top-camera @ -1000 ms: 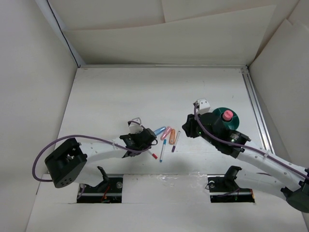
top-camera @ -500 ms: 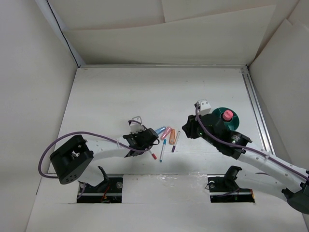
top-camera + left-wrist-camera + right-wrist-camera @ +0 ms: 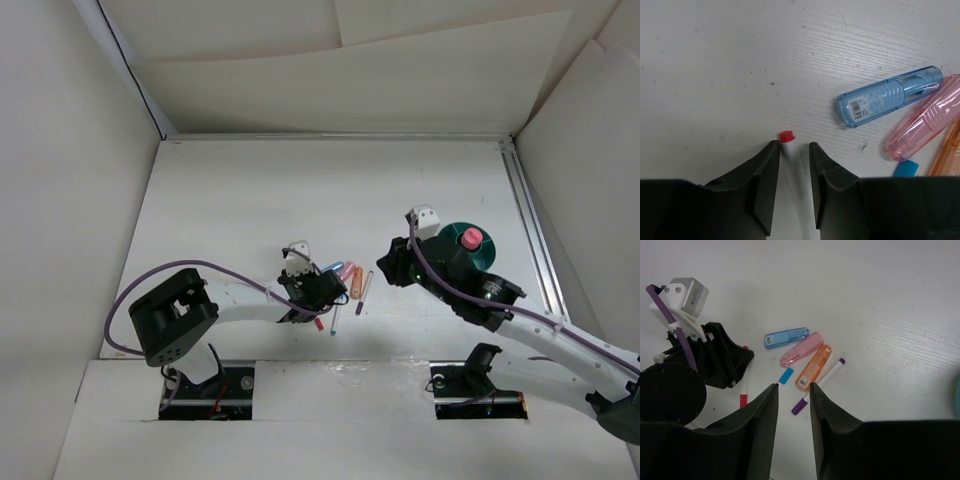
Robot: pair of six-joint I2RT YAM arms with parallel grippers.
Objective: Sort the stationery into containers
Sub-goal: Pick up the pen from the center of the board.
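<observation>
Top external gives me a white worktop (image 3: 230, 200) boxed in by pale walls, with a metal rail (image 3: 525, 220) down its right edge. The loose stationery lies mid-worktop: red pen (image 3: 786, 136), blue pen (image 3: 786, 375), then blue marker (image 3: 890, 96), pink marker (image 3: 925, 117) and orange marker (image 3: 945, 152) side by side, and a purple pen (image 3: 820, 385) just right of those. Further right stands the cup (image 3: 488, 232), with the glue stick (image 3: 470, 238) upright inside it.

My left arm reaches in low, and the left hand (image 3: 791, 146) is down at the worktop with its fingers narrowly parted astride the red pen. I cannot tell whether they pinch it. The right hand (image 3: 792, 388) hangs above the markers, between them and the cup, fingers slightly apart and holding nothing.
</observation>
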